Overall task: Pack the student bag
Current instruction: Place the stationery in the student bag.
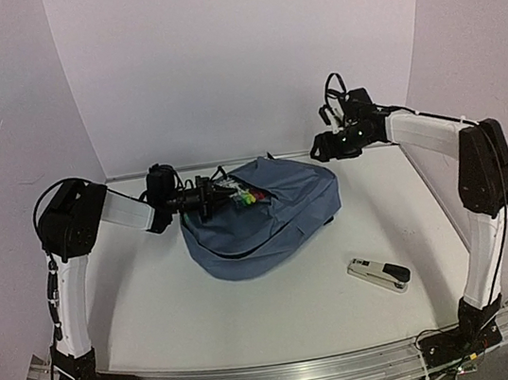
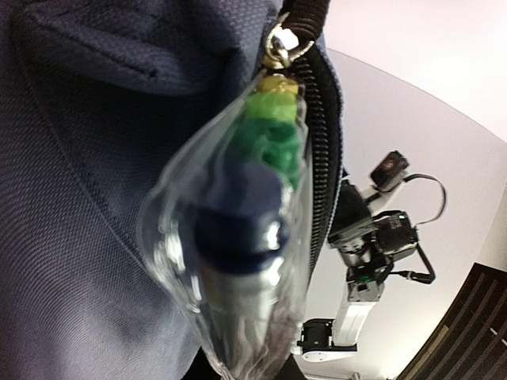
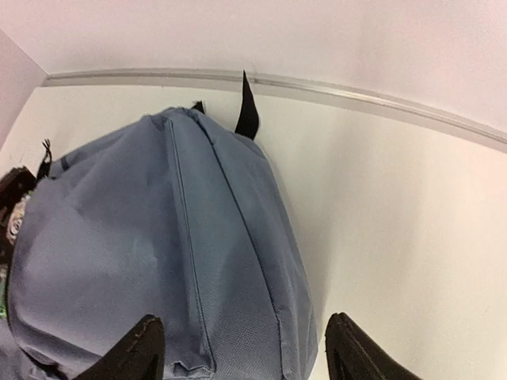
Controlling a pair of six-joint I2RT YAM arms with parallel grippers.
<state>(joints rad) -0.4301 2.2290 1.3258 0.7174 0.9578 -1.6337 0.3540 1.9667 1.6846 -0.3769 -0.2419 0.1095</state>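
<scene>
The slate-blue student bag [image 1: 267, 215] lies in the middle of the table, its black zipper [image 2: 321, 174] parted at the left end. My left gripper [image 1: 207, 195] is shut on a clear plastic pouch of coloured markers [image 2: 238, 237], which sits at the zipper opening against the bag's fabric [image 2: 87, 174]; its fingers are hidden behind the pouch. My right gripper [image 3: 247, 356] hovers open over the bag's far right end [image 3: 158, 261], with both black fingertips [image 3: 146, 348] apart and nothing held between them.
A grey and black stapler [image 1: 378, 274] lies on the table near the front right. A black strap loop [image 3: 247, 111] sticks up from the bag's far end, close to the back wall. White walls enclose the table at the back and sides.
</scene>
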